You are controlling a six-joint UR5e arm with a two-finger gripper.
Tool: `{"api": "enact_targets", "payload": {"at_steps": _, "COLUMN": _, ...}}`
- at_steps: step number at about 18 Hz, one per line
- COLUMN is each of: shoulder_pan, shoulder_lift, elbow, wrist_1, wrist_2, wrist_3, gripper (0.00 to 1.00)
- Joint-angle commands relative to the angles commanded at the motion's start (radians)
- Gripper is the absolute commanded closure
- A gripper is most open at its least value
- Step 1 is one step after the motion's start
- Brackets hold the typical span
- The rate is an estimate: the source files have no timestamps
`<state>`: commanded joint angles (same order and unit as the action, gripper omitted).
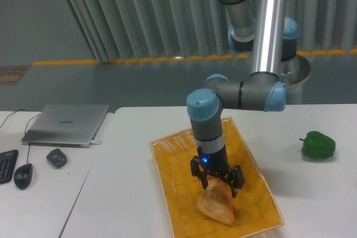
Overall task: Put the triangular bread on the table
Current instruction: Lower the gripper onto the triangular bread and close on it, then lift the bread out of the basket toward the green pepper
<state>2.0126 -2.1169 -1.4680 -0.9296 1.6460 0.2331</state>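
Note:
The triangular bread [217,207], golden-orange with a paler centre, lies in the near part of a yellow woven basket [173,179] on the white table [312,193]. My gripper [218,188] points straight down over the bread's upper tip. It is open, with a black finger on each side of that tip. Whether the fingers touch the bread I cannot tell.
A green bell pepper [318,145] sits on the table to the right of the basket. On a separate desk to the left are a grey laptop [67,124], a small dark object [56,158], a mouse [23,175] and a keyboard edge [5,165].

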Motion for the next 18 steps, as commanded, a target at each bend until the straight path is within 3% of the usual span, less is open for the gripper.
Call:
{"api": "enact_targets", "payload": {"at_steps": 3, "shoulder_pan": 0.0, "shoulder_lift": -0.002, "elbow": -0.002, "wrist_1": -0.002, "wrist_2": 0.002, "wrist_3": -0.005, "gripper": 0.01}}
{"api": "enact_targets", "payload": {"at_steps": 7, "shoulder_pan": 0.0, "shoulder_lift": 0.005, "elbow": -0.002, "wrist_1": -0.002, "wrist_2": -0.005, "wrist_3": -0.015, "gripper": 0.45}}
{"api": "enact_targets", "payload": {"at_steps": 8, "shoulder_pan": 0.0, "shoulder_lift": 0.006, "elbow": -0.003, "wrist_1": -0.002, "wrist_2": -0.005, "wrist_3": -0.015, "gripper": 0.52}}
{"api": "enact_targets", "payload": {"at_steps": 9, "shoulder_pan": 0.0, "shoulder_lift": 0.006, "elbow": -0.003, "wrist_1": -0.003, "wrist_2": -0.006, "wrist_3": -0.015, "gripper": 0.78}}
{"api": "enact_targets", "payload": {"at_steps": 11, "shoulder_pan": 0.0, "shoulder_lift": 0.005, "elbow": -0.005, "wrist_1": -0.003, "wrist_2": -0.006, "wrist_3": -0.015, "gripper": 0.79}}
{"api": "enact_targets", "payload": {"at_steps": 14, "shoulder_pan": 0.0, "shoulder_lift": 0.005, "elbow": -0.006, "wrist_1": -0.005, "wrist_2": -0.006, "wrist_3": -0.017, "gripper": 0.98}}
{"api": "enact_targets", "payload": {"at_steps": 18, "shoulder_pan": 0.002, "shoulder_lift": 0.014, "elbow": -0.005, "wrist_1": -0.006, "wrist_2": -0.02, "wrist_3": -0.017, "gripper": 0.98}}
